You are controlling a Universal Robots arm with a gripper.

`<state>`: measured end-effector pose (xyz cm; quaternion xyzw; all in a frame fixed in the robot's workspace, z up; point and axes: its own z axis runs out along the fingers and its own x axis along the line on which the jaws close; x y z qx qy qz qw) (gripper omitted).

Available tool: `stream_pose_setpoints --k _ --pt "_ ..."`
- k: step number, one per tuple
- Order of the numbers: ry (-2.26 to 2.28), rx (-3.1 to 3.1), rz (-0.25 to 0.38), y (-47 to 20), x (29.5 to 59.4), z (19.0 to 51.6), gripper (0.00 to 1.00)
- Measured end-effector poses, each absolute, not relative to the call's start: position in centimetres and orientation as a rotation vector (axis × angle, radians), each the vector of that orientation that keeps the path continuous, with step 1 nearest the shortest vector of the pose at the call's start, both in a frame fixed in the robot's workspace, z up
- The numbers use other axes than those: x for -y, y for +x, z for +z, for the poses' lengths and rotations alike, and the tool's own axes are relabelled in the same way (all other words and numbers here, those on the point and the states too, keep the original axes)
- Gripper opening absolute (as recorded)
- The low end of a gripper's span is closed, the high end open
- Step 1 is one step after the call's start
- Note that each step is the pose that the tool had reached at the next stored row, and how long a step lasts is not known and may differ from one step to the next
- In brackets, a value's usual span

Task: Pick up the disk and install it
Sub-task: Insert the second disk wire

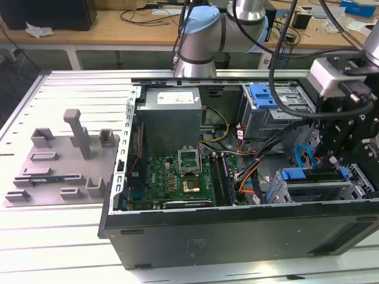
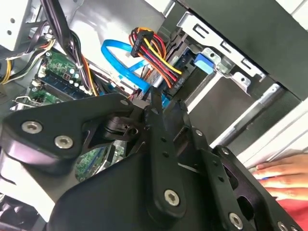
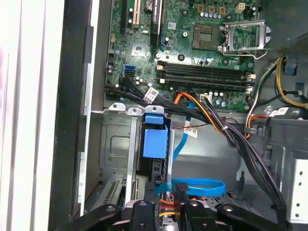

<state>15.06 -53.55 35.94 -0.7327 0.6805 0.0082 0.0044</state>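
The disk (image 3: 156, 144), blue-framed and showing edge-on, is sitting upright in the drive cage (image 3: 118, 144) at the open computer case's (image 1: 237, 228) front corner. My gripper (image 3: 166, 195) is reaching over it, fingers (image 2: 159, 108) drawn close together, but not pinching the carrier's end.

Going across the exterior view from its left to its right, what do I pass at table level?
Grey fixture tray → grey power-supply box → motherboard → blue-handled drive cage → gripper over the disk.
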Motion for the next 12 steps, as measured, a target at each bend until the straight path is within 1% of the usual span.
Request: stream_pose_setpoints --k 5,12 --pt "-2.296 -2.132 0.026 15.0 53.5 38.0 0.30" --pt "-2.302 -2.125 0.026 12.7 53.6 38.6 0.30"
